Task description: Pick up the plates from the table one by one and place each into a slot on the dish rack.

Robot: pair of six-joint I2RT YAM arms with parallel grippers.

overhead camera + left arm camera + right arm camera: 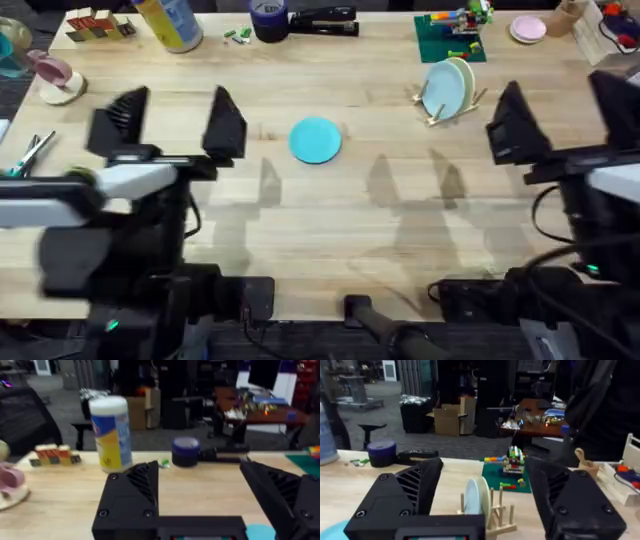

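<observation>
One flat plate left on your bench, both end effectors open and empty.

Your round turquoise plate (316, 140) lies flat at centre frame on the pale wood-grain bench (330, 230). Upper right, thin pastel plates (447, 88) stand on edge between the dowel rack (452, 108) pegs. Left end effector (168, 125) and right end effector (570, 118) gape, black and angular.

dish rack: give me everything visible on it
The dish rack is a small light-wood frame with thin upright dowel pegs, standing on the table just in front of the green baseplate. Two plates, pale blue and cream, stand on edge in its slots. The pegs nearer the right gripper hold nothing. No gripper touches it.
</observation>
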